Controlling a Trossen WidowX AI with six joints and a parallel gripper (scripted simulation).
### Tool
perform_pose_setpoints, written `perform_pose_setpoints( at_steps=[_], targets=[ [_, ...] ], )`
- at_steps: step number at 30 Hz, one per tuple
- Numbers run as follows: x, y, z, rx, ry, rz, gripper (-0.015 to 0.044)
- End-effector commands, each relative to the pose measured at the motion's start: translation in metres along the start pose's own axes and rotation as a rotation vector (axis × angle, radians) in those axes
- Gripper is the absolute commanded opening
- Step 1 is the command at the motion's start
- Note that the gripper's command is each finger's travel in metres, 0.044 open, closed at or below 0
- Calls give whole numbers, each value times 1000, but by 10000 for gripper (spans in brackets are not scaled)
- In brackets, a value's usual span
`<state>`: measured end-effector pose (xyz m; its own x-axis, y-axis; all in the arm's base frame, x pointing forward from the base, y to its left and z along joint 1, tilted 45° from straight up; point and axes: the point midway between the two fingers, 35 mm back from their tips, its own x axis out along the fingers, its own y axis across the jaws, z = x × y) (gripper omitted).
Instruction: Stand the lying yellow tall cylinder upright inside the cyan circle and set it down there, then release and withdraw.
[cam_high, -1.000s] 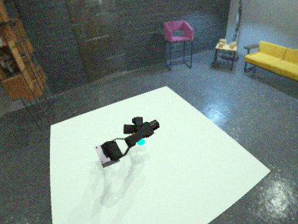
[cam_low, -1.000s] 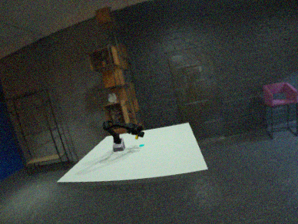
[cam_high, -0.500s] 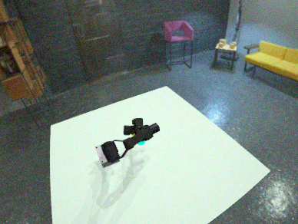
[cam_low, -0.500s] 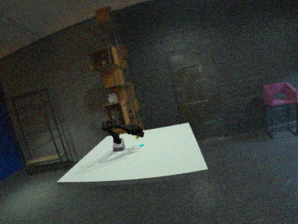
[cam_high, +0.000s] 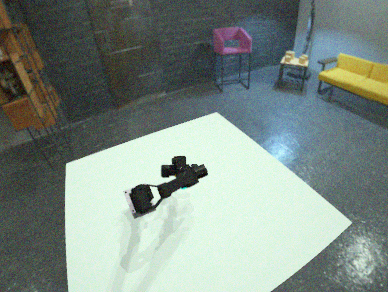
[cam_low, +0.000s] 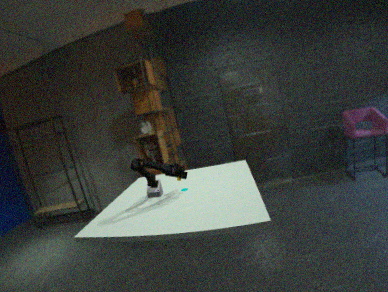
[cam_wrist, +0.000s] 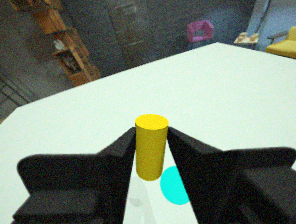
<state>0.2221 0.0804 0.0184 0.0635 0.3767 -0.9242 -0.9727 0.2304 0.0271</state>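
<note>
The yellow cylinder is between the fingertips of my gripper, which is shut on it near its top end. In the wrist view its round end faces up and its long side points down the picture; it looks roughly upright, but its exact tilt is hard to tell. It hangs above the table. The cyan circle lies flat on the table, below and right of the cylinder in the wrist view, partly behind the right finger. In the top view only a sliver of the circle shows beneath the arm, and the cylinder is hidden.
The white table top carries the arm's base. Arm shadows fall across it. Beyond its edges stand a pink chair, a yellow sofa and wooden shelves, all far off.
</note>
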Motion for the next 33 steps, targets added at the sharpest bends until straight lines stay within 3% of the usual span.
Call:
perform_pose_setpoints(
  at_steps=[1, 33],
  targets=[
    [-1, 0, 1, -12, -28, -10, 105],
    [-15, -4, 4, -122, -226, -124, 105]
  ],
)
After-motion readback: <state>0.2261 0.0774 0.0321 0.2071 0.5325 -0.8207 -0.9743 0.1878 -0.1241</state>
